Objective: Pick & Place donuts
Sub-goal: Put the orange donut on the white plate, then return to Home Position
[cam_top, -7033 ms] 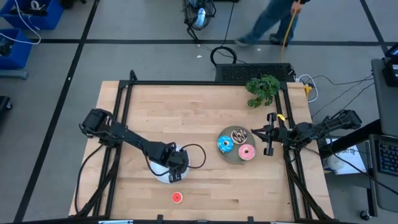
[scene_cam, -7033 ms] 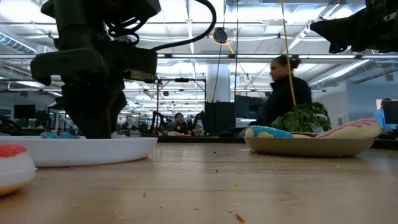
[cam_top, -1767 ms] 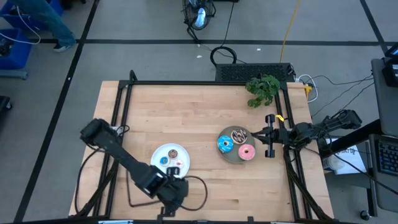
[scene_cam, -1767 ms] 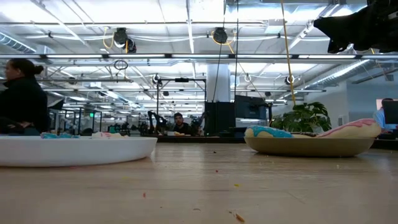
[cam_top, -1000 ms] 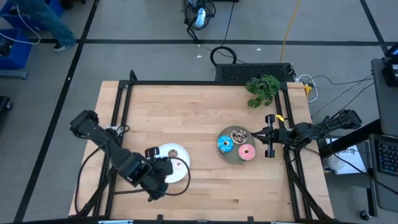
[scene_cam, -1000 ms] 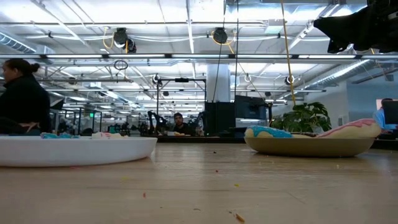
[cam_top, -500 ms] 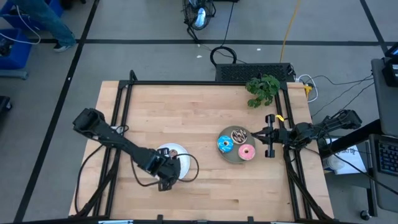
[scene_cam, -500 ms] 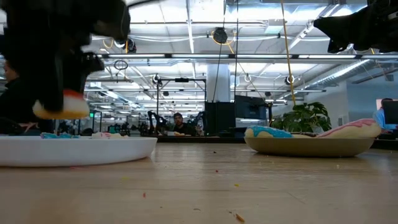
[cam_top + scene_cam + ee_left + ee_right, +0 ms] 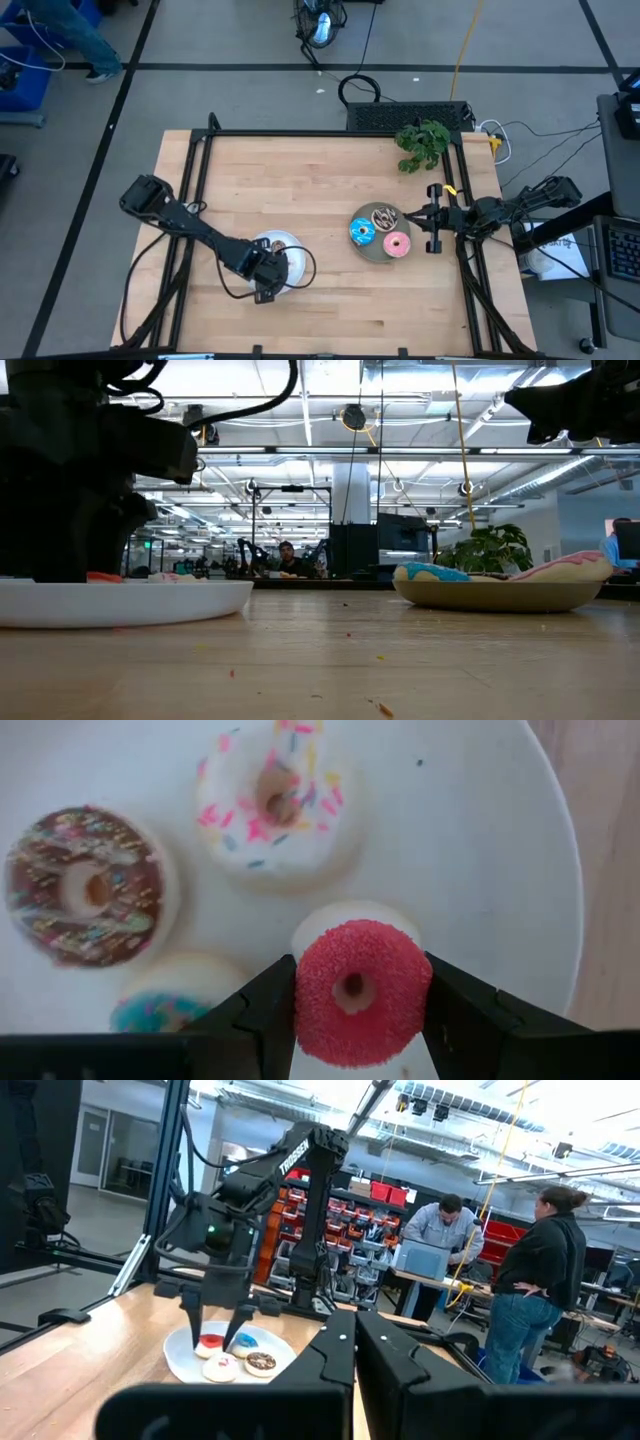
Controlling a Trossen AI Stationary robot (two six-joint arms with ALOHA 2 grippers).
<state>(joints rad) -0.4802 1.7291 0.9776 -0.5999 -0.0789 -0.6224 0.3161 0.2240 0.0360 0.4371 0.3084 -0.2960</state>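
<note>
So the left end effector (image 9: 352, 1010) is down over the white plate (image 9: 290, 244) near the front-left part of the desk (image 9: 300, 170), and it's clamped on the tiny red donut (image 9: 362, 991), one dark finger on each side of it. In the left wrist view the red one sits right at the plate surface, though I can't tell if it's actually touching. Three more tiny donuts are on that same plate: the whitish-pink sprinkled one (image 9: 277, 799), the brown sprinkled one (image 9: 87, 897), and the blue one (image 9: 167, 997) half hidden behind a finger.

The right end effector (image 9: 433, 218) is parked at the right edge of the desk, fingers pressed together with nothing in them. Just beside it is the grey plate (image 9: 372, 250) with the three bigger donuts: blue (image 9: 361, 233), pink (image 9: 396, 243) and the dark brown sprinkled one (image 9: 384, 216).

There's a little green plant (image 9: 423, 142) at the back right corner.
</note>
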